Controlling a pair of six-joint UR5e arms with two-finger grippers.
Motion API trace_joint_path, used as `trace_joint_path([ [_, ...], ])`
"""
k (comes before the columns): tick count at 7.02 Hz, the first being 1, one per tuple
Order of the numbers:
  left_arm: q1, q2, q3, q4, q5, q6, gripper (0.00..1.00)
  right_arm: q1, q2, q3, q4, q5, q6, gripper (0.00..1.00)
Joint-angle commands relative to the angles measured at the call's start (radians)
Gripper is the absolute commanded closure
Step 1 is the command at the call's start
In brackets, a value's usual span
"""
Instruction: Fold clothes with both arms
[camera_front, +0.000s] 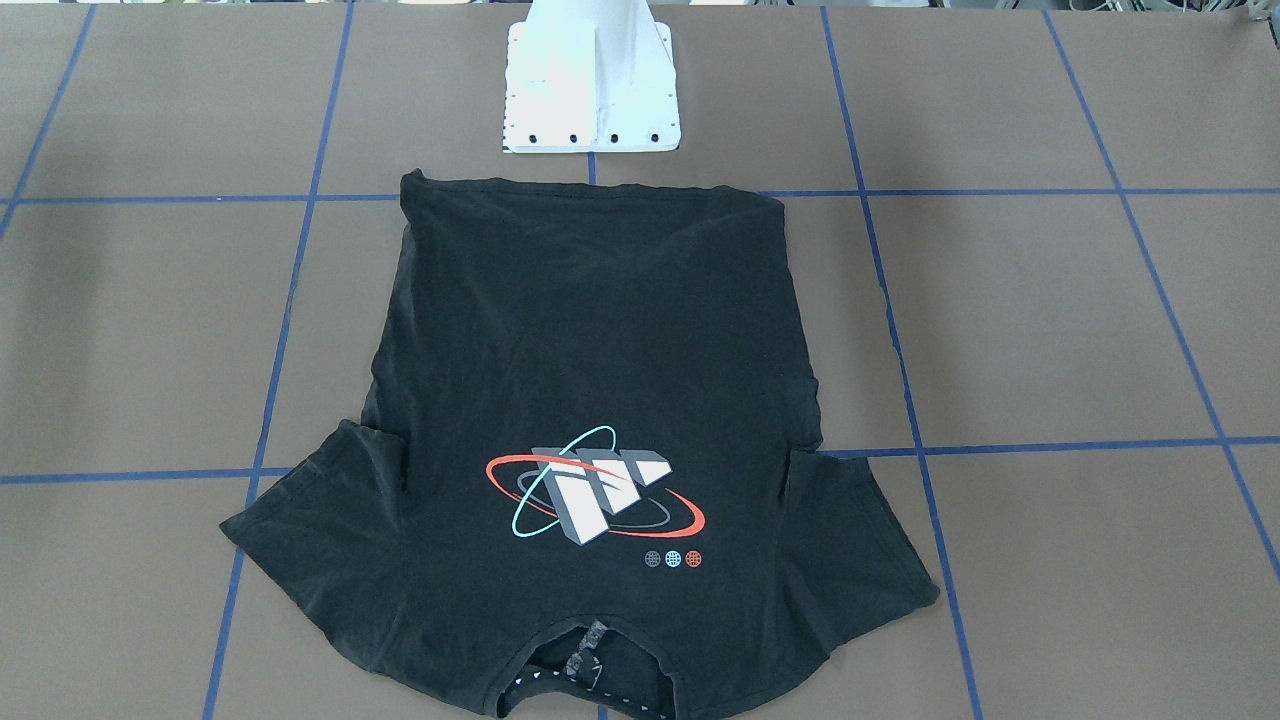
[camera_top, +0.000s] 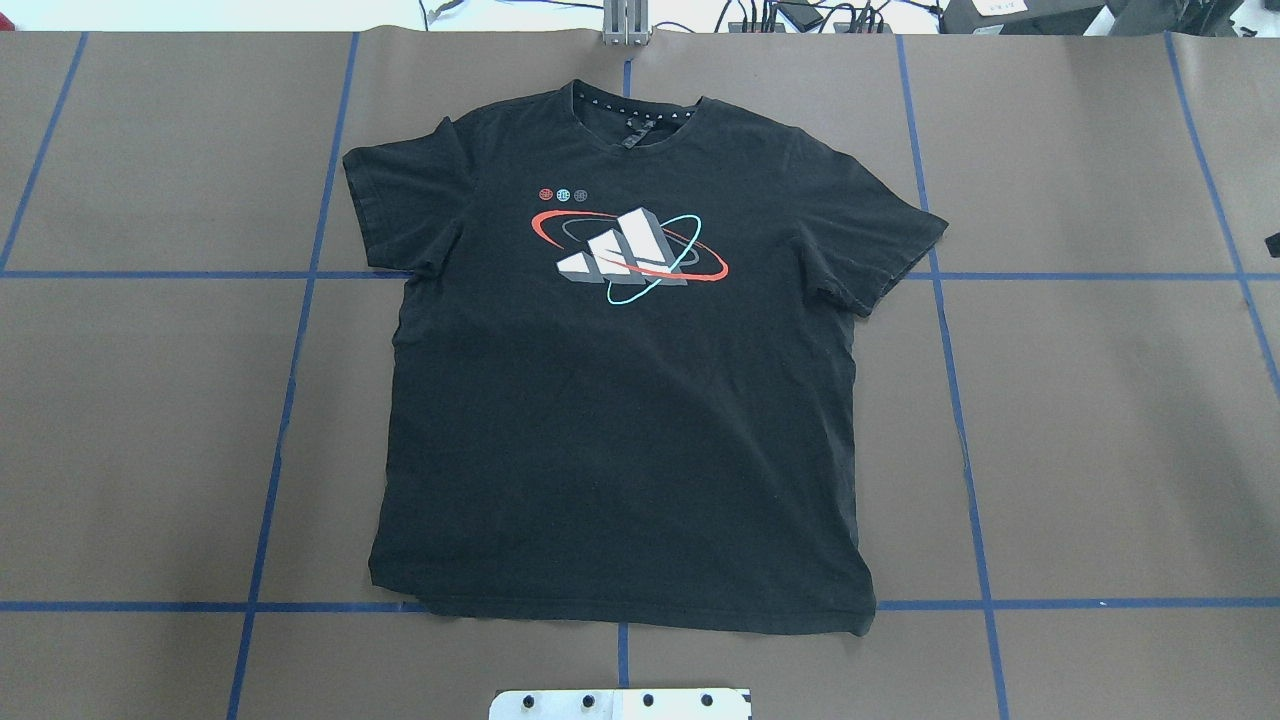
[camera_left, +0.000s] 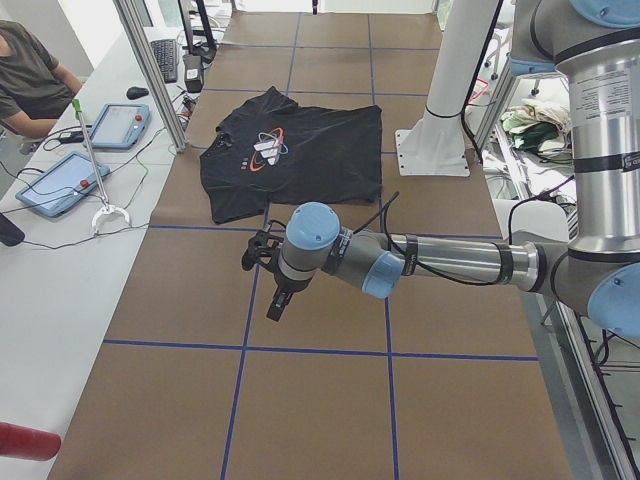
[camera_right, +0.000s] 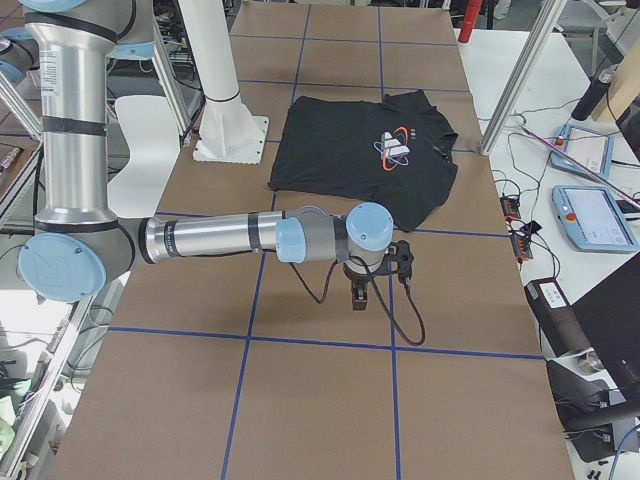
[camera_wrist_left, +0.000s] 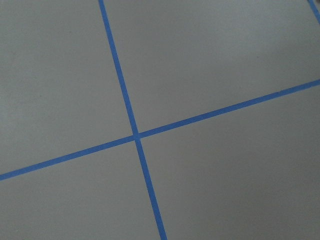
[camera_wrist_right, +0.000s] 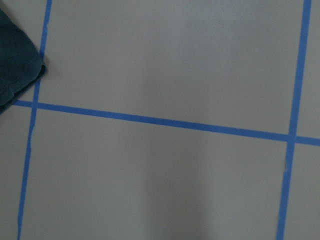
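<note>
Black T-shirt (camera_top: 620, 400) flat, unfolded, logo up. Left gripper (camera_left: 272, 308) and right gripper (camera_right: 358, 298) off it, opening unreadable.

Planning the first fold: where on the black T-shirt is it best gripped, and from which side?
Probably each sleeve's outer hem: left sleeve from the robot's left, right sleeve from its right. The T-shirt lies flat, print up, sleeves spread, so those edges lie free.

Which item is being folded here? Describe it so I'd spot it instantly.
On the brown table gridded with blue tape, look centre, just beyond the white base. The T-shirt lies flat, front up, collar away from the robot. Nothing else there is black cloth, and its grey-white block logo wears red and teal rings.
</note>
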Motion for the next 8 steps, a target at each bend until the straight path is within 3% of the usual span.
trace_joint_path([
  [1, -0.002, 0.002, -0.002, -0.006, -0.003, -0.002, 0.0, -0.071, 0.154, -0.064, 0.075, -0.02, 0.225, 0.0],
  [3, 0.0, 0.002, 0.001, -0.007, 0.0, -0.003, 0.0, -0.175, 0.191, -0.176, 0.347, -0.144, 0.469, 0.01],
  [5, 0.0, 0.001, -0.004, -0.007, -0.003, -0.003, 0.0, -0.245, 0.278, -0.34, 0.573, -0.154, 0.766, 0.02],
  [6, -0.002, 0.001, -0.011, -0.007, -0.003, -0.005, 0.0, -0.281, 0.32, -0.397, 0.617, -0.19, 0.813, 0.08],
  [8, 0.0, -0.001, -0.021, -0.01, 0.0, -0.07, 0.0, -0.321, 0.328, -0.408, 0.622, -0.198, 0.81, 0.11],
])
